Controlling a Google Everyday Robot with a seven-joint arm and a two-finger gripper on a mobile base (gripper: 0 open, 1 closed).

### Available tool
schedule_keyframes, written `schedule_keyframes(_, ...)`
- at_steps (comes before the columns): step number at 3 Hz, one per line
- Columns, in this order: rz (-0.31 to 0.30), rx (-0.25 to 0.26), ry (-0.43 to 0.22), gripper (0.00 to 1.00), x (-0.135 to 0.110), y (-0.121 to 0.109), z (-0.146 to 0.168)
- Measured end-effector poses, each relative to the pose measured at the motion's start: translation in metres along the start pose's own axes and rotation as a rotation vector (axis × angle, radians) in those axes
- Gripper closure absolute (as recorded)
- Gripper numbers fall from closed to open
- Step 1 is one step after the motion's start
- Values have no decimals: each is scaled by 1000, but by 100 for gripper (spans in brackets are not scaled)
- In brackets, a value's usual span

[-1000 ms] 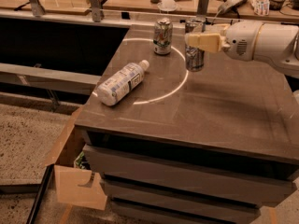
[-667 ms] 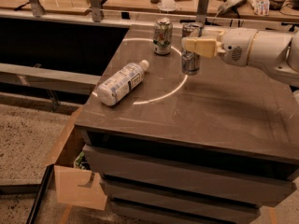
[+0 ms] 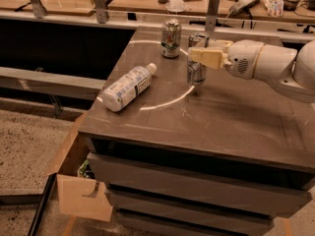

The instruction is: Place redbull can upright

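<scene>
Gripper (image 3: pixel 196 58): over far side of grey tabletop (image 3: pixel 221 122).
Floor (image 3: pixel 29 146): speckled, well below-left of gripper.
Workbench (image 3: pixel 142 1): wooden, cluttered, behind gripper.
Light: bright arc (image 3: pixel 167 100) on tabletop, near gripper.

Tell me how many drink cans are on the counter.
2. The redbull can stands upright at the back centre, being released near its top by the end effector reaching in from the right. The green-and-white can stands upright behind it, to the left. None appear hidden.
</scene>
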State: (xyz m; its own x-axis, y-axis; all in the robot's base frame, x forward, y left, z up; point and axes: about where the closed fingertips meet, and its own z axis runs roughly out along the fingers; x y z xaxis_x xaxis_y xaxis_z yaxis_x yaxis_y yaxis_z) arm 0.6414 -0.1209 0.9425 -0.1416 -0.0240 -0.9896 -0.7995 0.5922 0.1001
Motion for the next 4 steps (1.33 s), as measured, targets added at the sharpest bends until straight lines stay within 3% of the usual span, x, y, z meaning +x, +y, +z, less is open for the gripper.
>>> schedule_keyframes(3, -71, 17, -38, 15, 15, 5, 15)
schedule_keyframes(4, -85, 28, -36, 0, 21, 7, 18)
